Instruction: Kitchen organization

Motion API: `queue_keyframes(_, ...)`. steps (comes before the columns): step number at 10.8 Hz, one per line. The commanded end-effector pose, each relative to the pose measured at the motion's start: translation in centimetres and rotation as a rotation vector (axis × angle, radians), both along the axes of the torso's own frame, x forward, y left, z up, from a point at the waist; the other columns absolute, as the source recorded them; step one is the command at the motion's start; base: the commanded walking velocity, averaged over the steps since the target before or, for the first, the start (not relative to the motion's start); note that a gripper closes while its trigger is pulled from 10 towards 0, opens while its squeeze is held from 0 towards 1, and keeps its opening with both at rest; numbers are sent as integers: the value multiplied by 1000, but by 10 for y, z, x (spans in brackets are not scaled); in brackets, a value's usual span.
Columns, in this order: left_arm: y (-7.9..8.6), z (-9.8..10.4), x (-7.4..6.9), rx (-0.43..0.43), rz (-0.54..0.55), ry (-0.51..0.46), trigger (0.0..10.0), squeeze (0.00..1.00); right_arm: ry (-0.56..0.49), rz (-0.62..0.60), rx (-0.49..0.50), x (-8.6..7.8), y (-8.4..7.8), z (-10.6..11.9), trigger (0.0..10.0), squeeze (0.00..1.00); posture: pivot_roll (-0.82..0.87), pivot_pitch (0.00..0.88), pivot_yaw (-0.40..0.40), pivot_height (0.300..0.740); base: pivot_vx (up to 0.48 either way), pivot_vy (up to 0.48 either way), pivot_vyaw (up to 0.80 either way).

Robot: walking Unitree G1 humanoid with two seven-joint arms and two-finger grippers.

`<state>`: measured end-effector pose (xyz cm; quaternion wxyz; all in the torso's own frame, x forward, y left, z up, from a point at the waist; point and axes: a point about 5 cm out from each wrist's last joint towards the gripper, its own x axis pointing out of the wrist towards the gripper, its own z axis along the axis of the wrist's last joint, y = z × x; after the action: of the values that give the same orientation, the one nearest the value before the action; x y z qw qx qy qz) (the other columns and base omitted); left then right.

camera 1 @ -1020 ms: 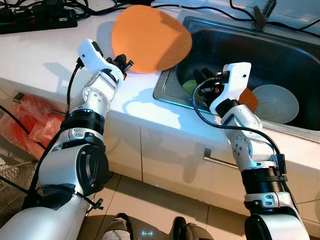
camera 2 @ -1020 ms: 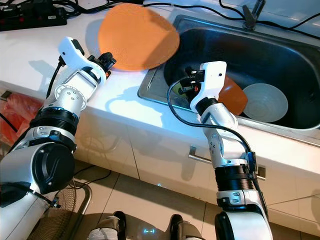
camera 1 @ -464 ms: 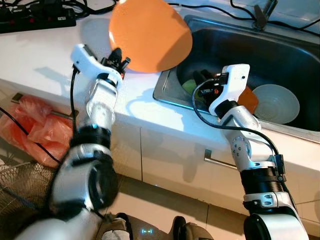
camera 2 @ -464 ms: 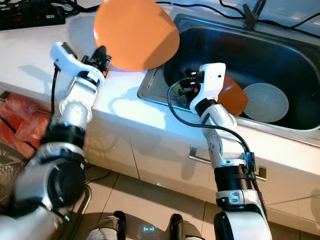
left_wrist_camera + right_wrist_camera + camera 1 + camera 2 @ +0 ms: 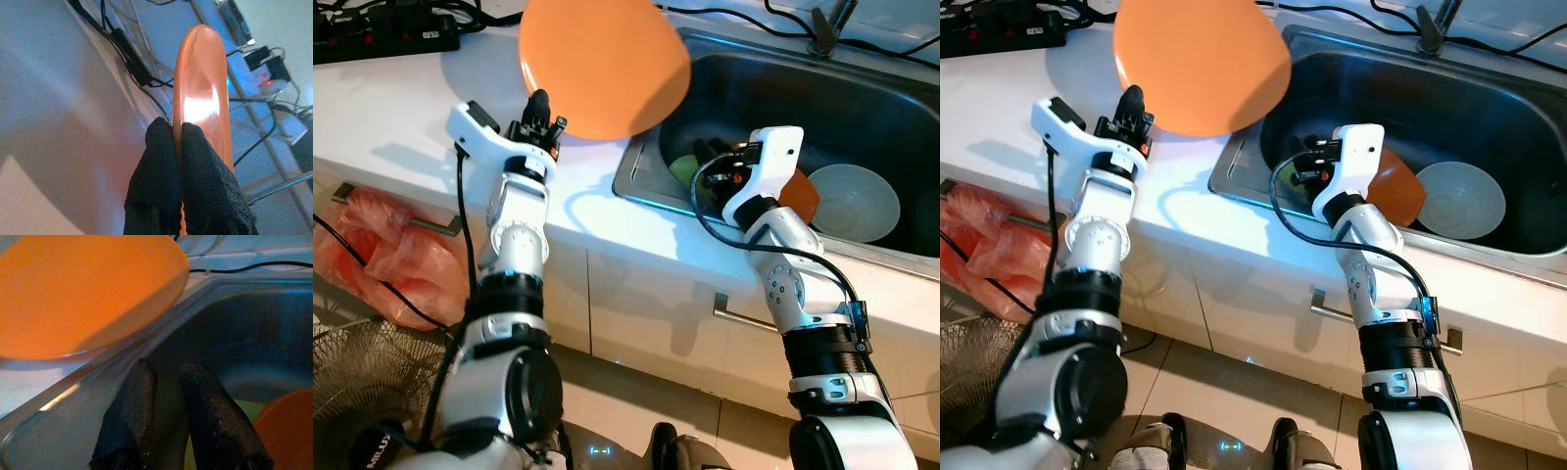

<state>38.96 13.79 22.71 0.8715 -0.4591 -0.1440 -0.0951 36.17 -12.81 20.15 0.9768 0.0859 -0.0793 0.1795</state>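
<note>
A large orange plate (image 5: pixel 597 64) hangs tilted above the white counter (image 5: pixel 401 103), its far edge over the left rim of the steel sink (image 5: pixel 641 171). My left gripper (image 5: pixel 541 110) is shut on the plate's near rim; the left wrist view has both fingers pinching that edge of the plate (image 5: pixel 198 88). My right gripper (image 5: pixel 709 155) is above the sink's left end, open, with nothing between its fingers (image 5: pixel 128 426). Below it in the sink lie a green item (image 5: pixel 682 168), an orange bowl (image 5: pixel 804 194) and a white bowl (image 5: pixel 854 203).
A black power strip (image 5: pixel 396 39) and cables run along the back of the counter. The faucet (image 5: pixel 829 24) stands behind the sink. To the left are a red plastic bag (image 5: pixel 377 264) hanging from a cabinet handle and, on the floor, a wire fan guard (image 5: pixel 372 382). A cabinet handle (image 5: pixel 744 315) sticks out below the counter.
My left gripper has lifted the orange plate higher off the counter and tipped it more upright. The right arm has stayed over the sink.
</note>
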Motion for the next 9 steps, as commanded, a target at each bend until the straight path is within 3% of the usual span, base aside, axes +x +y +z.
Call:
queue_keyframes(1,-10,-27,-4,-42,-44,91,0,0,-12,-17,41,2,-3,4,10000,0,8,203,-65,740,0,0,0)
queue_keyframes(2,-12,-26,-7,-26,-59,74,7176,0,-9,-21,69,3,-3,6,10000,0,13,193,-61,740,0,0,0)
queue_keyframes(3,-14,-25,-9,-12,-66,61,10000,0,-4,-26,96,4,-3,6,10000,0,18,186,-59,740,0,0,0)
queue_keyframes(6,-23,-20,-15,23,-100,28,10000,0,32,1,263,7,-1,13,10000,0,27,158,-50,740,0,0,0)
queue_keyframes(9,-20,-3,-16,-35,-87,-45,10000,0,72,9,318,9,1,8,10000,0,32,148,-45,740,0,0,0)
